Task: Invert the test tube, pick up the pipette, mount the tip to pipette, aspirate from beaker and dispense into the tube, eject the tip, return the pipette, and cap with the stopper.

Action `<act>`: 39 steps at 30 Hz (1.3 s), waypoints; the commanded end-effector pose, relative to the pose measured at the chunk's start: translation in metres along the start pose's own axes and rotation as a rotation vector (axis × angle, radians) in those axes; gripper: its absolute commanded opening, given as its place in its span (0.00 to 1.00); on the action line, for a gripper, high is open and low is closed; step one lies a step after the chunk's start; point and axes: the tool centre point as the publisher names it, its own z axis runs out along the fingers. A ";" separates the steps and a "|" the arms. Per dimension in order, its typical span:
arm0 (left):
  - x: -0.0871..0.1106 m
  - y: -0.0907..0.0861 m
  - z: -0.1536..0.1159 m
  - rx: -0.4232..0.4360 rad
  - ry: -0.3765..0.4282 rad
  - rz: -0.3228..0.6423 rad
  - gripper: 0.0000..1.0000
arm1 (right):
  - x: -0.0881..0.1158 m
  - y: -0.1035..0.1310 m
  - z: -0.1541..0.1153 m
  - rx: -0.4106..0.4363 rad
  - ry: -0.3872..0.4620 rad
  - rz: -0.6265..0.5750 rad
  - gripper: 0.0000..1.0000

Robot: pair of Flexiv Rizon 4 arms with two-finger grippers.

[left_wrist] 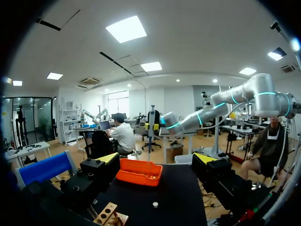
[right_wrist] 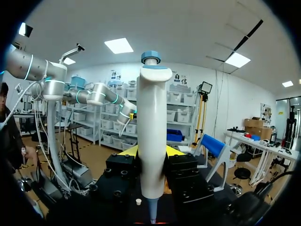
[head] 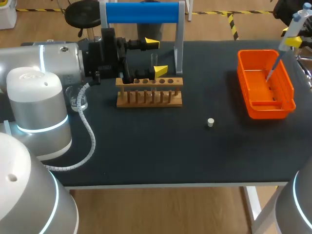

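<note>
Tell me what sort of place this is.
Most likely a chemistry-style lab bench set up for robot arms. On the table stands a wooden test tube rack with a glass beaker near it, and a pipette is held above an orange tray.

**Layout, referred to the rack (head: 149, 92), which stands on the table (head: 146, 156) left of centre.**
- Left of the rack, near it: the beaker (head: 78, 101).
- Behind the rack: a stand (head: 179, 39) carrying a roller across its top.
- In a hole of the rack: the tube (head: 154, 61), upright; the spread fingers of the left gripper (head: 156, 57) are empty, well above the table.
- Right of the rack and nearer the table's front: the stopper (head: 210, 122), lying alone.
- Far right of the rack: the bin (head: 268, 112). The pipette (head: 294, 25) is above it, its tip pointing down into the bin, clamped in the right gripper (right_wrist: 151, 151).
</note>
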 end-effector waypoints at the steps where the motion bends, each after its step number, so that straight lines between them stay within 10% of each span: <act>1: 0.000 0.001 0.000 0.003 0.000 0.001 1.00 | -0.005 -0.007 -0.017 -0.007 0.026 0.000 0.00; 39: 0.000 0.001 0.000 0.003 0.000 0.001 1.00 | -0.007 -0.027 -0.041 0.019 -0.003 0.051 0.00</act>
